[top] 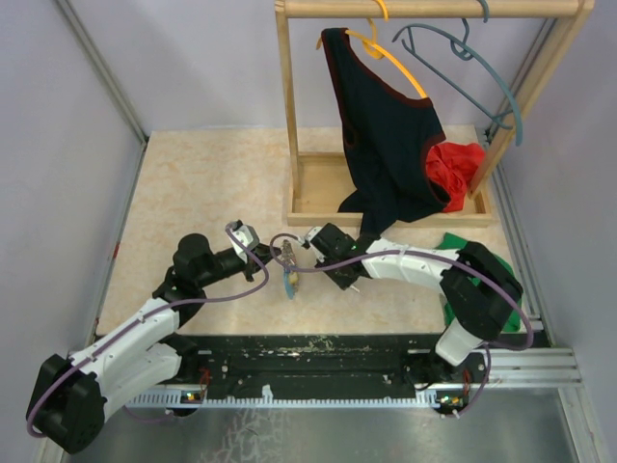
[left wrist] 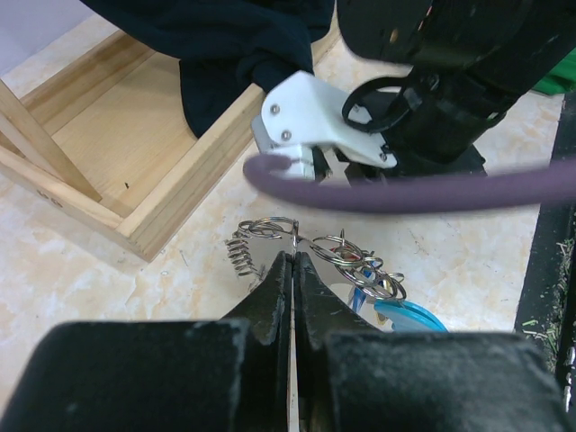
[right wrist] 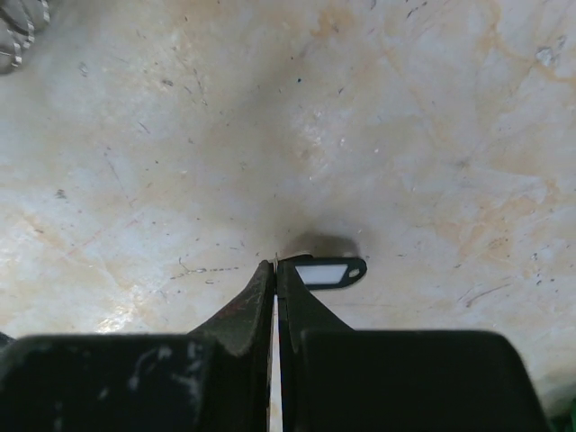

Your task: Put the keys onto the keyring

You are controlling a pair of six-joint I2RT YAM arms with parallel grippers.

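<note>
Keyring pinched mid-table, one black key lying apart.
The keyring (left wrist: 346,261) is held above the table (left wrist: 90,297) as a tangle of small rings, with red and blue bits inside too knotted to count. It has one light-blue section (left wrist: 409,315). One black-headed key (right wrist: 328,273) shows, its blade hidden. The left gripper (left wrist: 293,259) is closed on the keyring's wire. The right gripper (right wrist: 274,268) is closed just beside that key, and a grip is unclear. Both arms reach inward, low.

Probably a robotics lab test cell: two robot arms (top: 135,338) bolted to an aluminium rail (top: 549,365) at the edge of a marble-patterned bench (top: 193,183). Plain pale panels (top: 48,193) enclose it, and a small wooden clothes rack (top: 285,116) stands on it.
</note>
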